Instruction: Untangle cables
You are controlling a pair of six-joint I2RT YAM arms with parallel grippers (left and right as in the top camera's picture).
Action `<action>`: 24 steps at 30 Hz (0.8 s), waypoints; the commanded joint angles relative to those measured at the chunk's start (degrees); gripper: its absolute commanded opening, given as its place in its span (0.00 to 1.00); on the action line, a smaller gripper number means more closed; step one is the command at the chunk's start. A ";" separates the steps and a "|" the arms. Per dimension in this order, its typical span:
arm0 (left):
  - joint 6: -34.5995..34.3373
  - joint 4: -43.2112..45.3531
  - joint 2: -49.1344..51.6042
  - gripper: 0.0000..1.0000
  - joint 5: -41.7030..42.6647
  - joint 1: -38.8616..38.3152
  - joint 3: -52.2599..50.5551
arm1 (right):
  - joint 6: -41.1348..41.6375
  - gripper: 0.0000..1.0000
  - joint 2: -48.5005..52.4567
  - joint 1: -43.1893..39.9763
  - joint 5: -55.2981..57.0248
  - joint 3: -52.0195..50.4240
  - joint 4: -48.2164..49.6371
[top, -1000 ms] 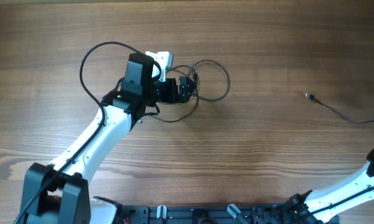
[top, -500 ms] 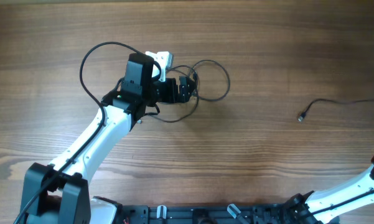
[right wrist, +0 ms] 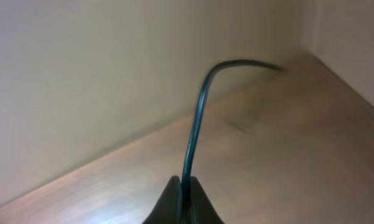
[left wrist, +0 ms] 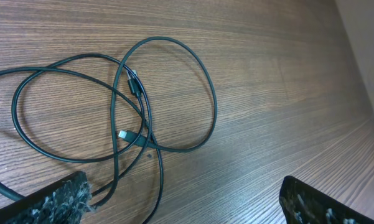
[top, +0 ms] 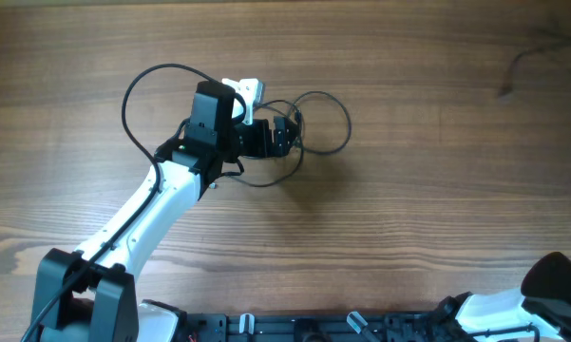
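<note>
The cables (left wrist: pixel 143 118) are seen as thin, smooth, round black wires, laid flat in several overlapping oval loops on the table (left wrist: pixel 280 93). The table's brown top is marked by fine, straight wood grain. Two small ends are shown among the loops: a black plug (left wrist: pixel 134 84) and a metal-tipped plug (left wrist: pixel 126 134). From overhead, the cables (top: pixel 321 122) are found just left of the table's middle, partly hidden under the left gripper (top: pixel 283 133). Its rough-surfaced black fingers (left wrist: pixel 53 199) are spread wide at the lower corners of the wrist view, and nothing is gripped between them.

A single cable (right wrist: pixel 196 118) is pinched in the closed right gripper (right wrist: pixel 182 186). It is carried upward and bent over to the right in a smooth arc, with its far part blurred. Overhead it (top: pixel 513 68) is made out only as a faint, blurred line near the far right corner, well apart from the loops.

Bare wood is left on every side of the loops, most of it to the right. The table's edge is met by a pale, plain wall (right wrist: pixel 112 74) in both wrist views.
</note>
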 commanded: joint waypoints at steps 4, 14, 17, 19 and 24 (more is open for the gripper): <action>-0.33 0.24 -1.18 1.00 1.51 -0.31 -0.46 | 17.38 0.04 1.86 -0.28 39.56 -0.13 -11.10; -0.48 0.59 -1.18 1.00 3.56 -0.87 -0.46 | 27.34 0.04 11.63 -0.28 47.45 -7.41 -12.35; -0.48 0.59 -1.18 1.00 3.54 -0.94 -0.46 | 29.51 0.05 13.68 -0.33 48.63 -11.47 -10.36; -0.48 0.59 -1.18 1.00 3.54 -0.94 -0.46 | 30.49 0.05 13.68 -0.39 50.14 -14.84 -8.46; -0.24 0.57 -1.18 1.00 3.52 -0.94 -0.46 | 32.74 0.04 13.70 -2.75 50.62 -17.92 -7.32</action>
